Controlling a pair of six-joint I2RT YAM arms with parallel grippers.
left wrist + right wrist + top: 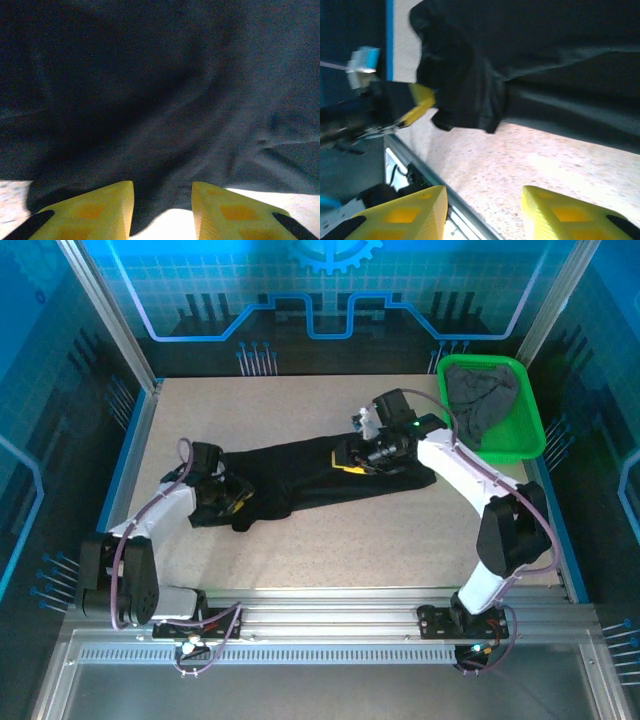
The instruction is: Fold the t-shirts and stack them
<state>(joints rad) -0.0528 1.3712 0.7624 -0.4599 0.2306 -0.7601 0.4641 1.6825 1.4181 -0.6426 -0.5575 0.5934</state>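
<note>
Black t-shirt (300, 475) lies stretched across the middle of the tabletop (400, 540), likely so both arms can fold it; left jaws sit at its hem, grip impossible to tell, right jaws part-open, empty; grey t-shirt (480, 400) waits in the far-right corner basket (530, 435)

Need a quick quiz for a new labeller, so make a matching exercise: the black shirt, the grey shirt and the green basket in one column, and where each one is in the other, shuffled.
Things
1. black shirt
2. grey shirt
3. basket

Places
A. at the far right corner of the table
B. bunched up inside the basket
C. stretched out across the middle of the table

Pairs: 1-C, 2-B, 3-A
</note>
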